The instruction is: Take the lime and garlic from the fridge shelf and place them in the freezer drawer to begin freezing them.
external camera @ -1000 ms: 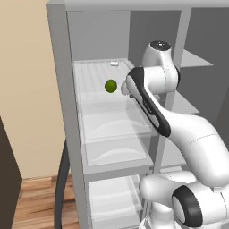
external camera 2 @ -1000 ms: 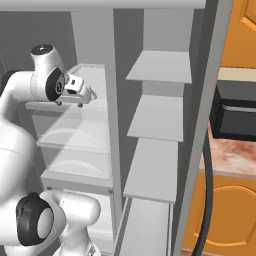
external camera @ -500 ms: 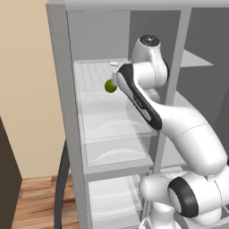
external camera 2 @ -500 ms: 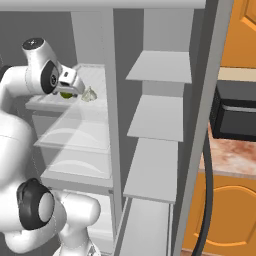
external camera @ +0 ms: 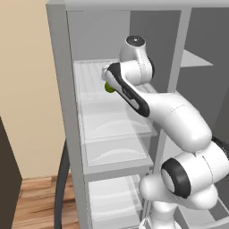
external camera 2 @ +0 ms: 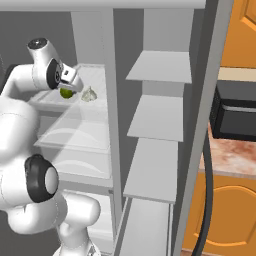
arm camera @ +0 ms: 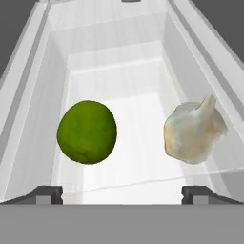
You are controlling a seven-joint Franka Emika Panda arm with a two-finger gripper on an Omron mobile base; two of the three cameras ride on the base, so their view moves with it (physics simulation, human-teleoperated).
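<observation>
small yellowish-green round lime (arm camera: 86,132) half hidden behind arm in left base view. resting with pale lumpy whitish garlic bulb (arm camera: 194,132) just beside, apart, on ribbed translucent fridge shelf (arm camera: 119,102). tool (arm camera: 122,193) spread wide, empty, near both.

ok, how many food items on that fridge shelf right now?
2. The lime sits left in the hand view, the garlic right of it, apart, both on the fridge shelf. The arm may hide more.
</observation>
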